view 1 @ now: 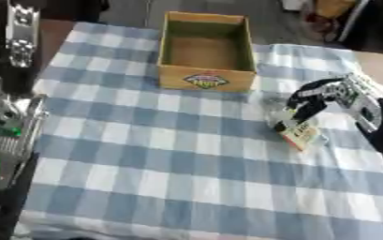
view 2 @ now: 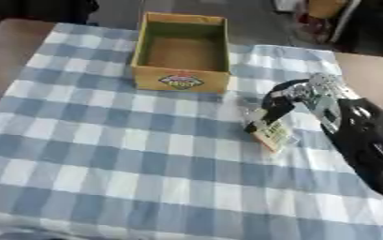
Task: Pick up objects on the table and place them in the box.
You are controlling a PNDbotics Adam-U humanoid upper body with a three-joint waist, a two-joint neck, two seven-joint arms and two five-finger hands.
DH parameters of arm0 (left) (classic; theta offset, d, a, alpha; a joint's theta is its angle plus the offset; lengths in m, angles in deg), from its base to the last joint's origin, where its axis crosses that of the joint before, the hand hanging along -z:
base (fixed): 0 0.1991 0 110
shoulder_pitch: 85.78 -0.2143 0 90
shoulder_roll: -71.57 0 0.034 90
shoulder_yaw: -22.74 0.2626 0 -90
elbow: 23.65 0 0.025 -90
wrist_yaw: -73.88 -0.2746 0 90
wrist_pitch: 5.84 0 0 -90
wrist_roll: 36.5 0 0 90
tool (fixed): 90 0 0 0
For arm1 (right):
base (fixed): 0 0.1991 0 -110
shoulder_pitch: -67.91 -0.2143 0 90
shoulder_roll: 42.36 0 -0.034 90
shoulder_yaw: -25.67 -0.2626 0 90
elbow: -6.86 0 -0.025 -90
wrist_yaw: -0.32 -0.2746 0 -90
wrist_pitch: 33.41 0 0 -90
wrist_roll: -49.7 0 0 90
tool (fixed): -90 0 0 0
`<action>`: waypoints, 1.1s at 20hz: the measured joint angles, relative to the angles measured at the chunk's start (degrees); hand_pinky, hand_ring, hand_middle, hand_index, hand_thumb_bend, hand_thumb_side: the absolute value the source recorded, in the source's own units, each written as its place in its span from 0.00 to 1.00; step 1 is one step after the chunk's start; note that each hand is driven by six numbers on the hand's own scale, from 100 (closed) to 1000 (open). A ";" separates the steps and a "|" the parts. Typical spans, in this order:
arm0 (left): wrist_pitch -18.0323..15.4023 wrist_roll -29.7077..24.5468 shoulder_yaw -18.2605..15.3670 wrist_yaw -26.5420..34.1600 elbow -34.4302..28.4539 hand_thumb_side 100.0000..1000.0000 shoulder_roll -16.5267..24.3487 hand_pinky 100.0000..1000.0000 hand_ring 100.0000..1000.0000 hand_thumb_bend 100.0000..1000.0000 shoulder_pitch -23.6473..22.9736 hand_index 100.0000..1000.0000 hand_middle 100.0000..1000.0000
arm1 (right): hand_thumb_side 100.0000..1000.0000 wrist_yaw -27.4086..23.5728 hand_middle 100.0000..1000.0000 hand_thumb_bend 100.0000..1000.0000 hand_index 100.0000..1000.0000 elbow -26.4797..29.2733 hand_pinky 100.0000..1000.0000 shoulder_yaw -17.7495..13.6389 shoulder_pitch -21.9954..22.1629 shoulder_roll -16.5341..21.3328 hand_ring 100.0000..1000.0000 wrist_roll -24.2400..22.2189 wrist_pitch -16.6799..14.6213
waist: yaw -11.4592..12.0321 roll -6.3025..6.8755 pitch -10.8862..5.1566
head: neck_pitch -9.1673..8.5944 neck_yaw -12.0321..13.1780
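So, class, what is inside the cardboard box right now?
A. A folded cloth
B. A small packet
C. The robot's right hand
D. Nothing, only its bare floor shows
D: the box shows only its bare brown floor, while the right hand reaches down at the small packet on the checked cloth.

It looks like a robot test room dressed up as a home. The tabletop (view 2: 6, 42) is brown, and a blue and white checked cloth (view 2: 145, 154) lies over most of it, the sort seen on a kitchen table. An open cardboard box (view 2: 182, 79) with a printed label on its near side stands at the far end of the cloth. Beyond the table the floor (view 1: 284, 23) is plain grey, with blurred clutter in the far right corner. At the left edge is the robot's raised left arm (view 1: 2, 136), showing small green lights, which speaks more of a lab than a dining room.
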 measured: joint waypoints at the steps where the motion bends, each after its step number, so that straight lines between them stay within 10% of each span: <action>1: 0.00 0.00 0.00 0.00 0.00 0.85 0.00 0.71 0.65 0.26 0.00 0.90 0.77 | 0.71 1.14 0.88 0.63 0.88 -0.01 1.00 -0.24 0.31 -0.36 1.00 0.19 -0.21 | 0.00 -0.02 -0.07 | 0.00 0.00; 8: 0.00 0.00 0.00 0.00 0.00 0.85 0.00 0.71 0.65 0.26 -0.01 0.90 0.77 | 0.72 9.24 0.90 0.54 0.90 -0.09 0.98 -1.41 2.25 -2.50 0.99 2.92 -2.30 | -0.05 -0.16 -0.44 | 0.00 0.50; 11: -0.01 0.00 0.00 0.00 0.00 0.85 0.00 0.71 0.65 0.26 -0.01 0.90 0.77 | 0.71 14.12 0.79 0.44 0.79 0.24 0.55 -1.92 3.54 -3.57 0.77 5.28 -3.14 | -0.07 -0.15 -0.55 | 0.00 0.56; 14: -0.01 0.01 0.00 0.00 0.00 0.85 0.00 0.71 0.65 0.26 -0.05 0.90 0.77 | 0.70 19.57 0.38 0.17 0.32 1.55 0.00 -2.47 5.29 -4.58 0.38 10.08 -3.92 | -0.26 -0.14 -0.68 | 0.00 0.65; 15: -0.01 0.02 0.00 0.00 0.00 0.85 -0.01 0.71 0.65 0.26 -0.05 0.90 0.77 | 0.74 21.33 0.25 0.06 0.17 2.45 0.00 -2.64 6.02 -4.81 0.27 12.74 -4.25 | -0.44 -0.14 -0.68 | 0.00 0.80; 16: -0.01 0.02 0.00 0.00 0.00 0.85 -0.01 0.71 0.65 0.26 -0.06 0.90 0.77 | 0.71 23.24 0.35 0.15 0.29 3.29 0.00 -2.76 7.08 -4.85 0.35 15.98 -4.60 | -0.44 -0.11 -0.67 | 0.00 0.97; 17: -0.02 0.02 0.00 0.00 0.00 0.85 -0.02 0.71 0.65 0.26 -0.07 0.90 0.77 | 0.78 24.81 0.00 0.00 0.02 3.88 0.00 -2.82 7.72 -4.89 0.03 18.89 -4.97 | -0.44 -0.09 -0.67 | 0.00 1.01; 22: -0.02 0.03 -0.01 0.00 0.00 0.86 -0.02 0.71 0.65 0.26 -0.29 0.90 0.77 | 0.88 32.55 0.00 0.00 0.00 8.83 0.00 -3.62 11.14 -4.79 0.00 39.19 -8.42 | -0.68 0.18 -0.22 | 0.00 1.13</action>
